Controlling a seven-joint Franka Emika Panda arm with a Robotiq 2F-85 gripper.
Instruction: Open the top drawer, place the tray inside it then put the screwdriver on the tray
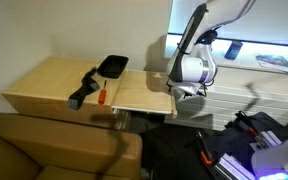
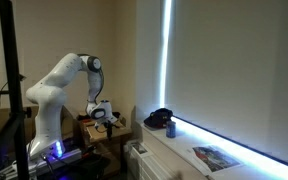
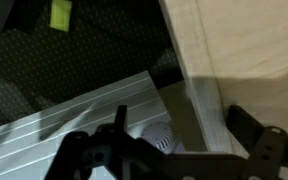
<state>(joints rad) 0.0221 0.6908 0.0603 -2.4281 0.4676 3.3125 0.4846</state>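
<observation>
The black tray (image 1: 114,65) lies on top of the light wooden cabinet (image 1: 44,85). The screwdriver (image 1: 99,95) with its orange-red handle lies in front of the tray. The top drawer (image 1: 139,95) appears pulled out from the cabinet's end, and I cannot see anything in it. My gripper (image 1: 187,88) hangs at the drawer's outer edge, also shown in an exterior view (image 2: 106,116). In the wrist view my gripper (image 3: 174,150) has its fingers wide apart, with the pale wood edge (image 3: 206,105) between them and nothing gripped.
A longer black angular tool (image 1: 82,92) lies beside the screwdriver. A white slatted unit (image 3: 64,115) stands right next to the drawer. A black cap-like object (image 2: 159,120) and a booklet (image 2: 216,157) lie on the window ledge. A brown sofa (image 1: 54,145) is in front.
</observation>
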